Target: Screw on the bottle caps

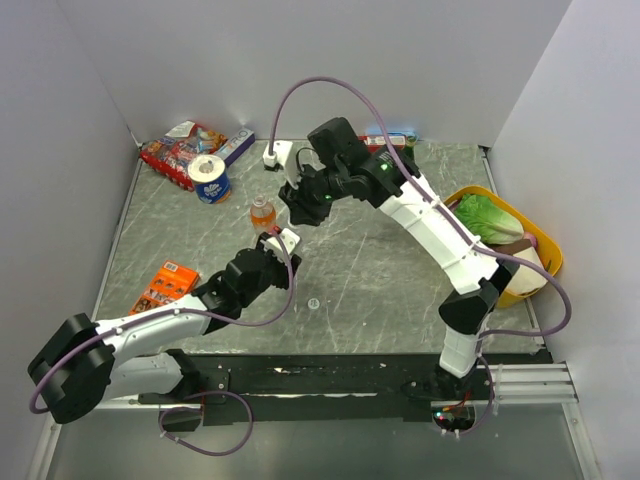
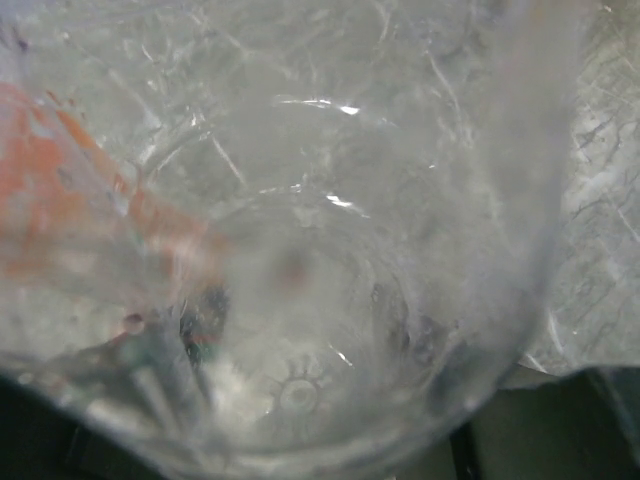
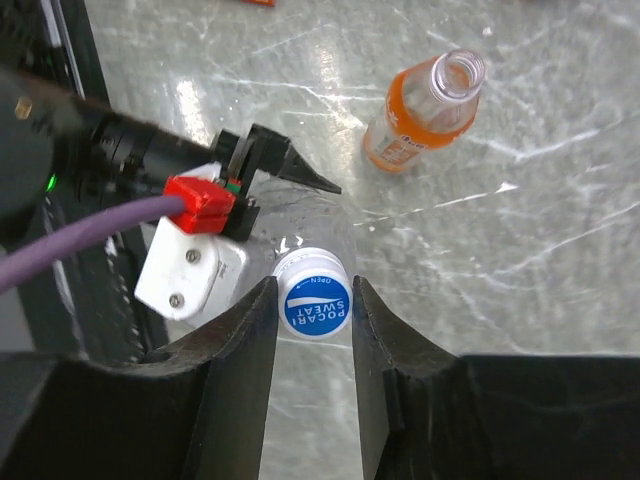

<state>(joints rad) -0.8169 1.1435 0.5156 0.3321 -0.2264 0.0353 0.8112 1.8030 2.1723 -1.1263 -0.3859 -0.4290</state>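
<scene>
My right gripper (image 3: 313, 287) is shut on a blue and white bottle cap (image 3: 314, 308), one jaw pressed on each side. The cap sits on the neck of a clear empty bottle (image 3: 335, 238). My left gripper (image 1: 278, 243) is shut on that clear bottle, whose body (image 2: 300, 300) fills the left wrist view and hides the fingers. In the top view my right gripper (image 1: 294, 212) hangs just above the left one. The orange drink bottle (image 3: 425, 108) stands uncapped on the table beside them, to the left of the right gripper (image 1: 262, 213).
A small pale cap (image 1: 313, 303) lies on the table near the front. A blue-and-white tape roll (image 1: 209, 178) and a red snack pack (image 1: 178, 152) are at the back left, and an orange box (image 1: 167, 283) at the left. A yellow basket (image 1: 549, 262) with lettuce stands at the right.
</scene>
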